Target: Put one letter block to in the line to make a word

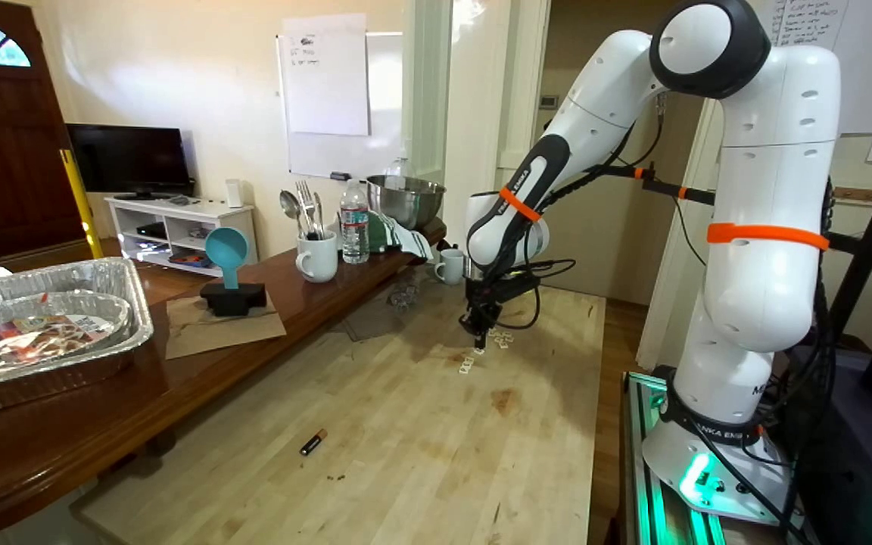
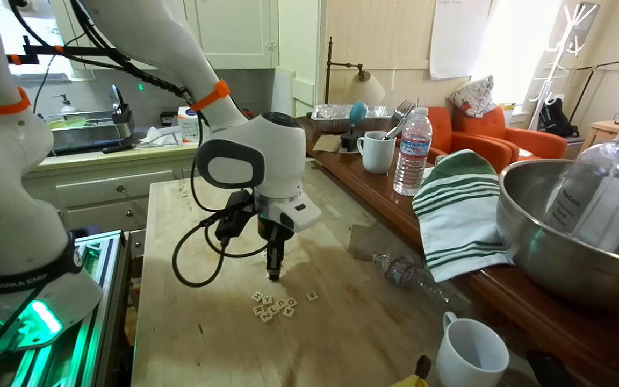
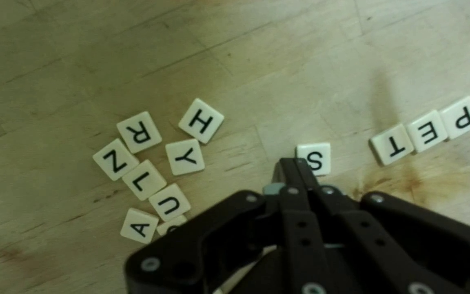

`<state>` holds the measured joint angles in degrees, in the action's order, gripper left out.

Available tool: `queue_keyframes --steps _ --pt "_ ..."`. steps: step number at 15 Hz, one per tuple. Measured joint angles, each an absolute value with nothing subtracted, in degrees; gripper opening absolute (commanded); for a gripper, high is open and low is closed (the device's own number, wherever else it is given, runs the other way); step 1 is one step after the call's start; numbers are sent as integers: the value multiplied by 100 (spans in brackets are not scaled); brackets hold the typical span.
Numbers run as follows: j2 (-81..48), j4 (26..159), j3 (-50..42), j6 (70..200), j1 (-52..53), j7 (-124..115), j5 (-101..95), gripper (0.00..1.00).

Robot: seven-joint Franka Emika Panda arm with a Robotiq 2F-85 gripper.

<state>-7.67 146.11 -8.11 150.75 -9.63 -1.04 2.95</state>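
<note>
Wrist-view centre: gripper (image 3: pixel 299 160), fingers together, partly hiding the S block (image 3: pixel 320 153); centre-left in an exterior view, a mug (image 1: pixel 319 260) holds cutlery (image 1: pixel 306 203).

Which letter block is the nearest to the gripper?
The S block: in the wrist view, the gripper partly hides it. It lies alone between the PET line and the loose cluster.

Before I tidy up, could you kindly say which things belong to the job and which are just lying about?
For the job: fingers, S block, T block, E block, P block, spare letter blocks.

Just lying about: battery, tabletop mug, striped towel, metal bowl.
</note>
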Motion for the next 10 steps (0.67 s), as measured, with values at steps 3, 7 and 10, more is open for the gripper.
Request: queue_keyframes --steps 3,7,10 --pt "-757 14620 -789 15075 -958 -104 301 0" --pt "-714 14673 -777 15075 -944 -104 301 0" --pt "-672 14727 -776 15075 -943 -102 301 0"
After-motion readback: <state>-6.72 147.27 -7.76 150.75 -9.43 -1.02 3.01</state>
